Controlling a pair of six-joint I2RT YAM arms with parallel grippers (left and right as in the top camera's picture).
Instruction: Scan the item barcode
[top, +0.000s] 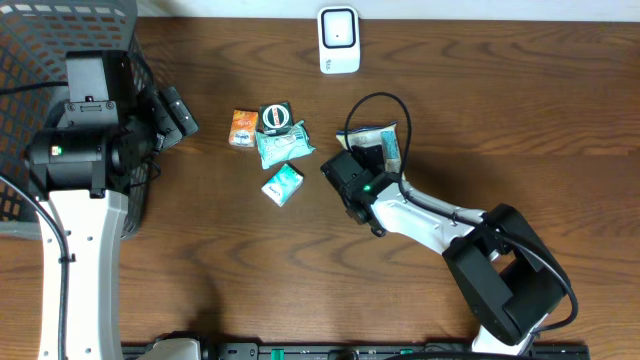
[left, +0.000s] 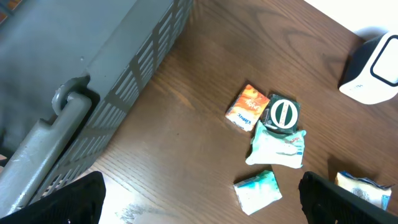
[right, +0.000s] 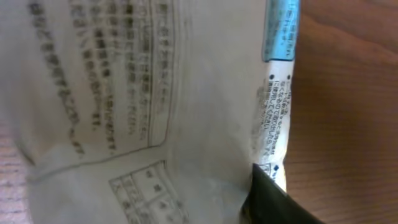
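Observation:
A white packet with small printed text and a blue strip lies right of centre; it fills the right wrist view. My right gripper is closed on its near edge. One dark finger presses into the creased wrapper; the other finger is hidden behind the packet. The white barcode scanner stands at the table's far edge and also shows in the left wrist view. My left gripper hangs open by the basket, with nothing between its fingers.
A grey mesh basket stands at the far left. Left of the held packet lies a cluster: an orange packet, a dark round-label packet, a teal-and-white pouch and a small teal packet.

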